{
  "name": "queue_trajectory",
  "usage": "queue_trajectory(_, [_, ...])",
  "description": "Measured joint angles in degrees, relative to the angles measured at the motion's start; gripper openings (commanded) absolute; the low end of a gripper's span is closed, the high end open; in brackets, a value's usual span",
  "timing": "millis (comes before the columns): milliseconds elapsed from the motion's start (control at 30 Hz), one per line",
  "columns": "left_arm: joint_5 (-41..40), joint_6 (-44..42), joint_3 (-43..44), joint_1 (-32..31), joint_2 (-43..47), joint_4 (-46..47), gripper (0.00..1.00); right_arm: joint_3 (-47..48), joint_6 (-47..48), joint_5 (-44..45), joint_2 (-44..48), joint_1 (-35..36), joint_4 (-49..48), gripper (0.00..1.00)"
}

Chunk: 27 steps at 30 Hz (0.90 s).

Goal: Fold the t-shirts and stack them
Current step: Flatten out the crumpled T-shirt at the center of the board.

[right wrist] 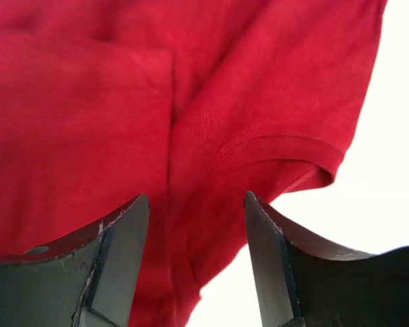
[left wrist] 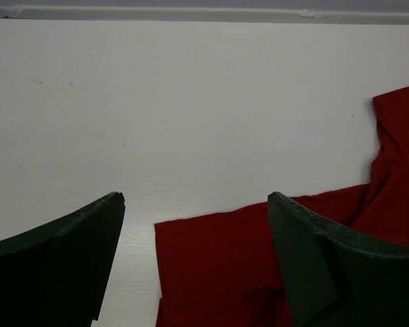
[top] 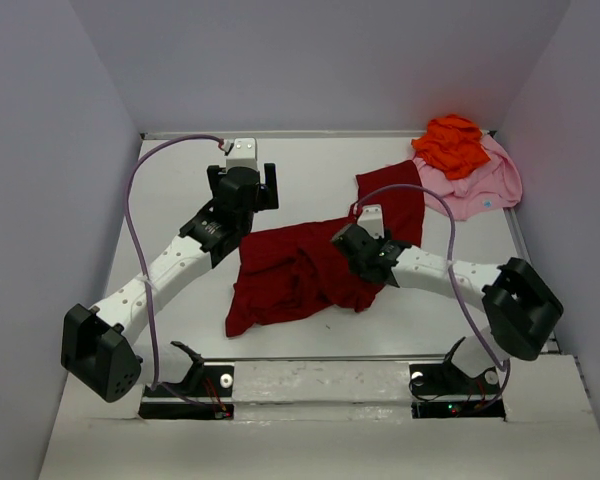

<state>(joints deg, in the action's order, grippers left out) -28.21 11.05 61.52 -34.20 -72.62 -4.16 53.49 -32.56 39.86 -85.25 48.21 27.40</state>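
Three t-shirts, none folded or stacked yet.
One dark red shirt [top: 298, 272] lies rumpled and partly doubled over itself mid-tabletop [top: 170, 190]. A sleeve trails toward the far right corner, where the orange shirt [top: 452, 143] sits bunched on top of the loosely spread pink shirt [top: 488, 187]. The right claw [right wrist: 196, 201] hangs low over the red cloth near a sleeve hem, jaws parted with nothing pinched between them. The left claw [left wrist: 194, 204] is spread wide above bare surface just beside the shirt's far edge. By my reading all the folding remains and no neat stack is begun. The tabletop is plain matte white, boxed by pale grey walls [top: 40, 150] on three sides.
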Motion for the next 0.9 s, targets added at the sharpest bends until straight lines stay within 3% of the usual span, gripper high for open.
queue_trajectory(333, [0.1, 0.0, 0.0, 0.0, 0.0, 0.0, 0.96, 1.8, 2.8, -0.7, -12.9, -1.7, -5.9, 0.61])
queue_trajectory(900, [-0.1, 0.0, 0.0, -0.4, 0.0, 0.0, 0.96, 13.0, 8.2, 0.7, -13.6, -3.3, -5.6, 0.62])
